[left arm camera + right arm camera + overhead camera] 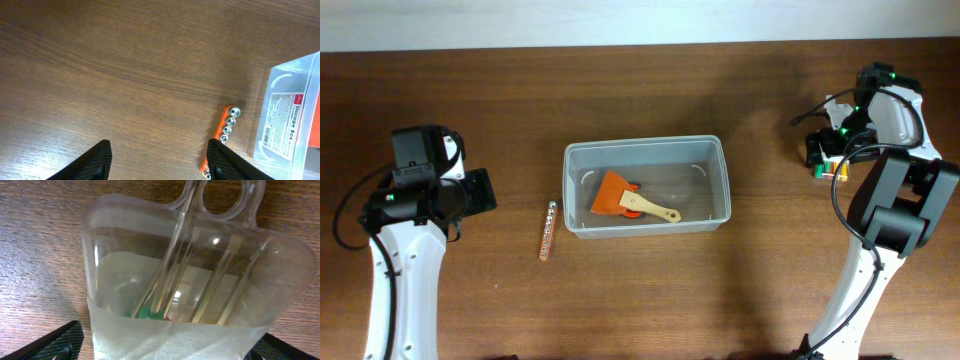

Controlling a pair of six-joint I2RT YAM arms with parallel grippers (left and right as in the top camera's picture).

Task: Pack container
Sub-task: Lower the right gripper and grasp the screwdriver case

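Observation:
The clear plastic container (645, 144) stands at the table's middle and holds an orange scraper with a wooden handle (620, 198). An orange rail of metal sockets (548, 230) lies just left of it on the table. My left gripper (480, 190) is open and empty, left of the rail. In the left wrist view its fingers (157, 160) hover over bare wood, with the rail (223, 129) and the container's corner (290, 115) to the right. My right gripper (825, 155) is at the far right, open (165, 347), with its fingers on either side of a small clear blister pack (190, 280).
The blister pack (832, 168) holds small green, red and yellow parts and has a hang hole at its top. The brown wooden table's far edge runs along the top of the overhead view against a pale wall.

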